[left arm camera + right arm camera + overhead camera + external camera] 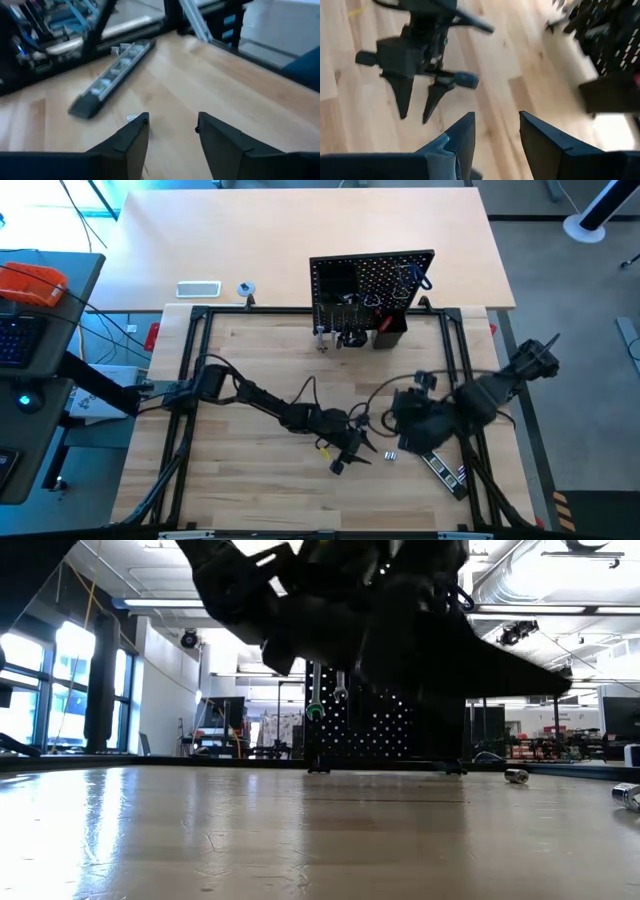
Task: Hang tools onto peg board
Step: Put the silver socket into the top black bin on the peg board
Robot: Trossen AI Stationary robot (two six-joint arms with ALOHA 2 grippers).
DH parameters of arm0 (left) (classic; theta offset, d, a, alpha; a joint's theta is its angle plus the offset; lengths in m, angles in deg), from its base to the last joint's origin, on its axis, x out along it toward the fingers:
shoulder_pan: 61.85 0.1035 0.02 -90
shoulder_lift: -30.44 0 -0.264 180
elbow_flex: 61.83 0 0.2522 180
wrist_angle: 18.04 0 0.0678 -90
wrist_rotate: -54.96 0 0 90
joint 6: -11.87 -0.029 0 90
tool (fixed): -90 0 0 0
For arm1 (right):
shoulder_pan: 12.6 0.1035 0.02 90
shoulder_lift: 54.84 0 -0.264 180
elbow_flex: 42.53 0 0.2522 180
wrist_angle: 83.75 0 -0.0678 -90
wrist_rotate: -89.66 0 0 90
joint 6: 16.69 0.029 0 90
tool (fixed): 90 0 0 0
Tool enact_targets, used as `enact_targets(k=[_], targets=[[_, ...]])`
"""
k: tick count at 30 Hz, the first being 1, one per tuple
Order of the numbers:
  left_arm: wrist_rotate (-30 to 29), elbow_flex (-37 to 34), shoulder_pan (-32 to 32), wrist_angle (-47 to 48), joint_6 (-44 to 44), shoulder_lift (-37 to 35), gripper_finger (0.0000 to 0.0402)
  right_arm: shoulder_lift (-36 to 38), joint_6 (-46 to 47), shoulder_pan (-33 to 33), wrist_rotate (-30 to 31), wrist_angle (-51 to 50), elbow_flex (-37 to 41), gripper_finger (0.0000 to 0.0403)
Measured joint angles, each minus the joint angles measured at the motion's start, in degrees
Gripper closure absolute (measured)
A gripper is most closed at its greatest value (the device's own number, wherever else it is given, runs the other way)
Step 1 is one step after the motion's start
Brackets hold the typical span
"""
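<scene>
Most of the work appears to be done. The peg board, an upright black panel dotted with small holes, stands at the far edge of the wooden desk, and several tools are already hung on its front: silver wrenches are seen dangling from hooks in the low view, and a blue-handled piece hangs near its upper right corner. A small black bin is fixed low on the panel.

One item is plainly left: a long black striped bar, flat and narrow with pale metallic inserts along its length, lies on the desk near the right-hand frame rail. A few small shiny metal bits are scattered close by; what they are cannot be made out with confidence.

The left gripper is held over the middle of the desk, its dark wedge-shaped jaws parted and empty, with the bar lying ahead of them in the left wrist view. The right gripper is poised just beside it, jaws likewise spread with nothing between them.

The desk surface is pale wood planking with a smooth, slightly glossy finish, framed by black metal rails.
</scene>
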Motion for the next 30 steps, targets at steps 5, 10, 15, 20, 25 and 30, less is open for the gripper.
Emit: enact_targets(k=[5, 10, 15, 20, 25, 30], targets=[[-0.5, 4.0, -0.1, 0.1, 1.6, 3.7, 0.0199, 0.0, 9.7, 5.9, 0.3, 2.8, 6.5, 0.0256], [-0.7, 7.8, 0.3, 0.5, 3.6, 6.9, 0.0168, 0.0, 18.3, 11.1, 0.5, 6.8, 11.6, 0.0256], [-0.9, 10.4, 0.5, 1.9, 5.1, 9.0, 0.0165, 0.0, 25.4, 15.1, 0.5, 9.2, 15.6, 0.0256], [-2.6, 13.4, 0.7, 7.4, 6.9, 10.1, 0.0165, 0.0, 30.6, 18.0, 1.5, 10.7, 18.3, 0.0256], [-3.0, 15.8, 1.4, 11.5, 8.5, 11.1, 0.0165, 0.0, 33.8, 19.8, 3.6, 12.1, 20.1, 0.0256], [-3.2, 15.9, 1.7, 10.1, 9.1, 11.1, 0.0165, -0.1, 37.1, 21.2, 3.9, 13.3, 21.1, 0.0256]])
